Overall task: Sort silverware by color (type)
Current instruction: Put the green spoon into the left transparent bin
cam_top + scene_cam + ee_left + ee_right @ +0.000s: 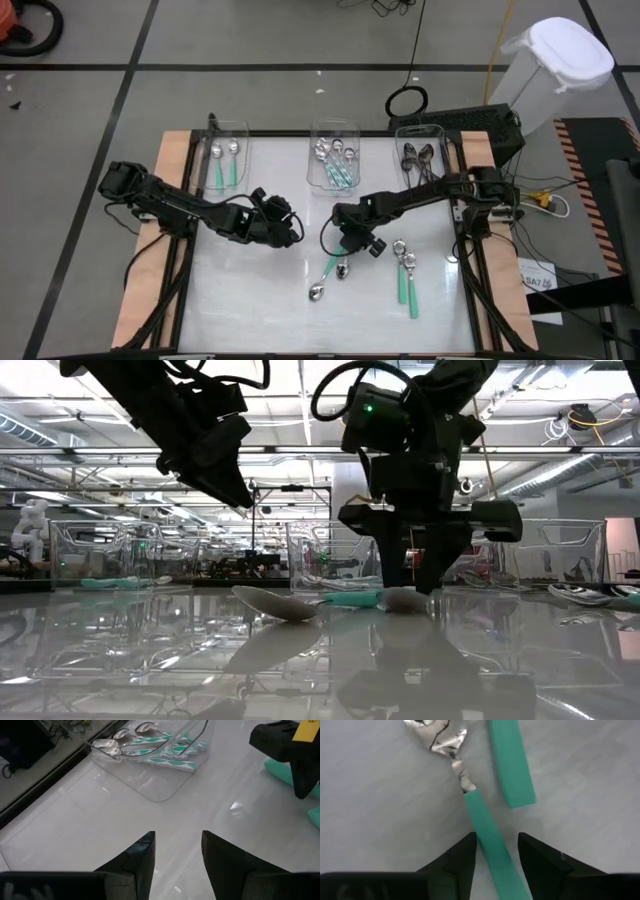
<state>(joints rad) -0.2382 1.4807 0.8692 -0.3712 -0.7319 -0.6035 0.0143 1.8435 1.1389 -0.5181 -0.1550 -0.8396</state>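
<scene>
My right gripper (497,851) points down over the middle of the table (350,247), open. Its fingers stand on either side of the teal handle (487,827) of a spoon lying flat. That spoon's silver bowl (436,736) points away from the gripper. A second teal handle (511,765) lies beside it. In the high view these two spoons (326,275) show just nearer than the gripper. Two more teal-handled spoons (407,280) lie to their right. My left gripper (178,855) hangs open above the table, left of centre (288,228), with nothing between its fingers.
Three clear bins stand along the far edge. The left one (228,150) holds teal-handled spoons. The middle one (335,160) holds silver and teal-handled spoons. The right one (420,155) holds dark spoons. Bare white tabletop (240,300) lies at the near left.
</scene>
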